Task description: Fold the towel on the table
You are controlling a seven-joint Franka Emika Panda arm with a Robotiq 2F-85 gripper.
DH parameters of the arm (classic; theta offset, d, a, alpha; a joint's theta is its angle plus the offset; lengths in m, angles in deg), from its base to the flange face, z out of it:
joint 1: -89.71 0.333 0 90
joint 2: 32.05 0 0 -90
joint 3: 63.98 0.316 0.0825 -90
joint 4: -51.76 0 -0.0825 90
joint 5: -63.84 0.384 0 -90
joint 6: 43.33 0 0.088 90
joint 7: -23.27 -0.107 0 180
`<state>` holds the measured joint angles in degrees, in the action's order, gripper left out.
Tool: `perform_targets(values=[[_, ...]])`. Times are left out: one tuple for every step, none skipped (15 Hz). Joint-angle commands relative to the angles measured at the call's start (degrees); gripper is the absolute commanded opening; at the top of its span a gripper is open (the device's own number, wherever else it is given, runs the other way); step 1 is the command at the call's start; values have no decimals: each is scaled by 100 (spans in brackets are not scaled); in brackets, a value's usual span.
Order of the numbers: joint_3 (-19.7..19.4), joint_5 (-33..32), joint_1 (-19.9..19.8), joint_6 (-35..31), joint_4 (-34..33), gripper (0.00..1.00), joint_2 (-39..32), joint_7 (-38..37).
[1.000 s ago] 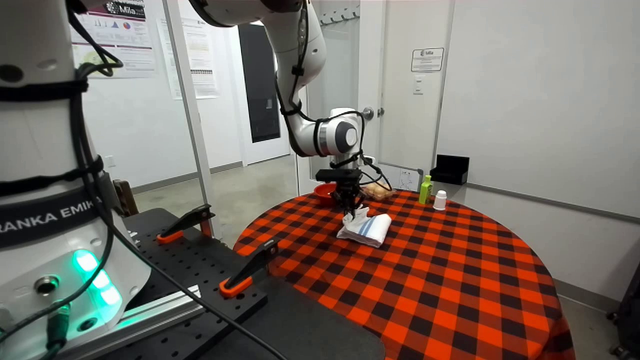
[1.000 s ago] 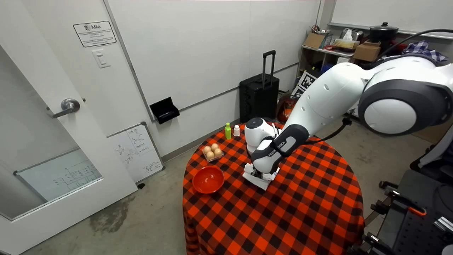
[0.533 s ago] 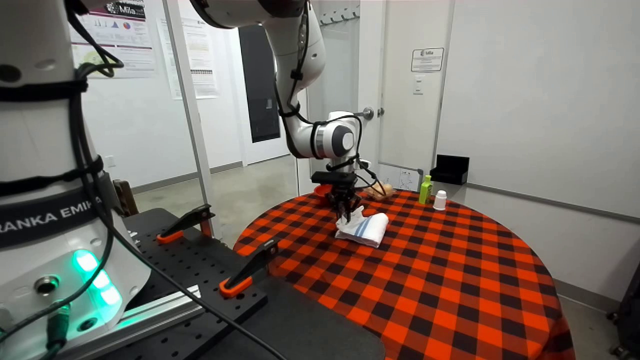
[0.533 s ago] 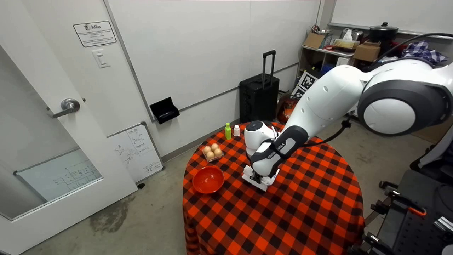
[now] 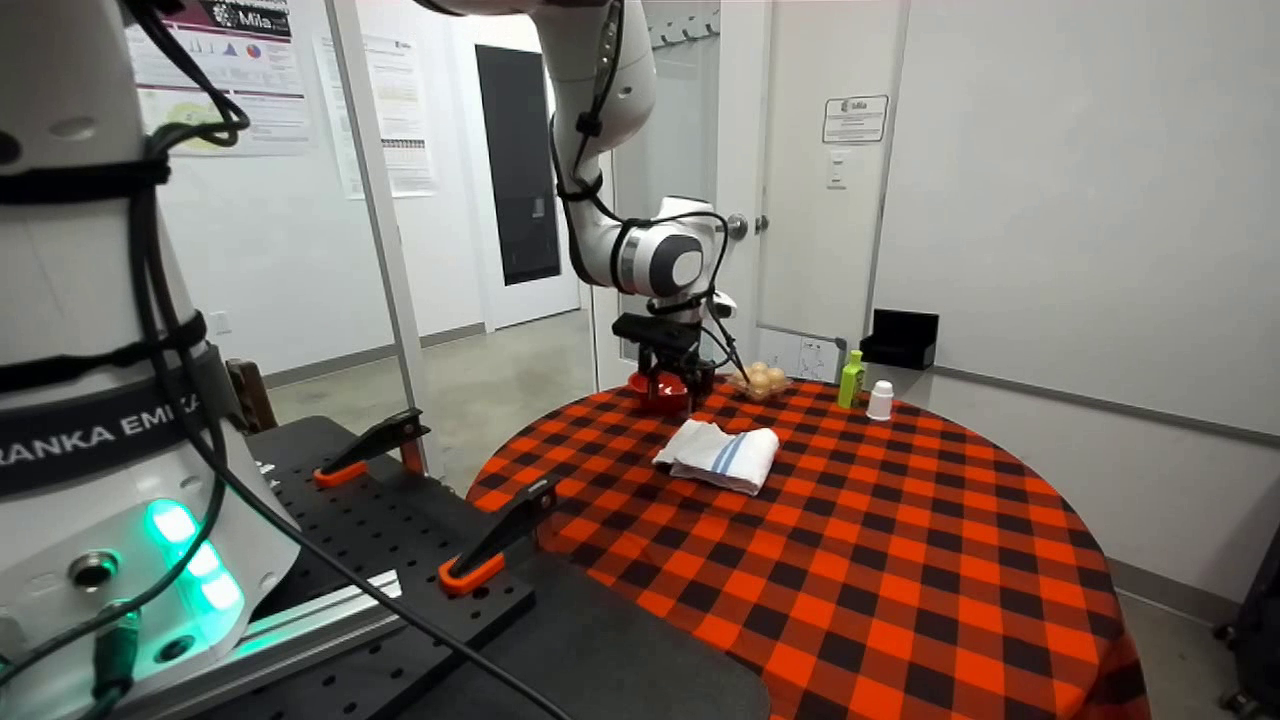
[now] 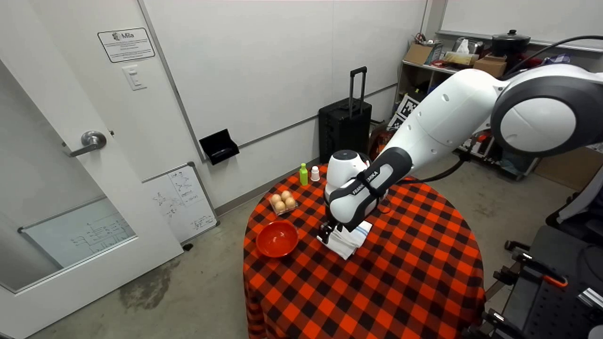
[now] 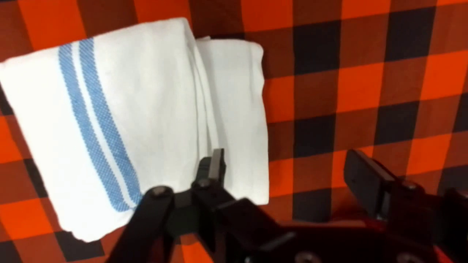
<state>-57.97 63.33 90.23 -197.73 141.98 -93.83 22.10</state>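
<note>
On the table point(image 5: 900, 560), folded towel point(image 7: 153, 95); spread gripper point(image 7: 285, 157) hides part.

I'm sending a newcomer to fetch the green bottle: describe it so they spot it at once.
Find the round table draped in red-and-black check. Near its edge by the white wall, close to the eggs, the green bottle stands upright beside a white object. It is the taller of the two, and bright lime where its neighbour is white.
</note>
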Motion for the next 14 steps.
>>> perform_targets(values=[[55, 192, -269, -517, 1181, 100, 795, 224], [33, 143, -339, -467, 1492, 100, 992, 310], [-35, 86, -360, -403, 1775, 100, 1168, 357], [13, 69, -485, -283, 2061, 100, 1342, 536], [12, 51, -549, -252, 2348, 100, 1518, 649], [48, 43, -642, -258, 2661, 100, 1706, 804], [56, 32, -689, -307, 2981, 100, 1908, 911], [28, 11, -702, -364, 3295, 100, 2116, 981], [-33, -10, -662, -491, 3611, 100, 2345, 976], [-101, -26, -608, -646, 3926, 100, 2574, 923], [-151, -39, -560, -806, 4225, 100, 2805, 868], [-196, -47, -518, -999, 4545, 100, 3062, 812], [-196, -41, -521, -1165, 4867, 100, 3313, 823], [-52, 24, -682, -1224, 5188, 100, 3608, 981]])
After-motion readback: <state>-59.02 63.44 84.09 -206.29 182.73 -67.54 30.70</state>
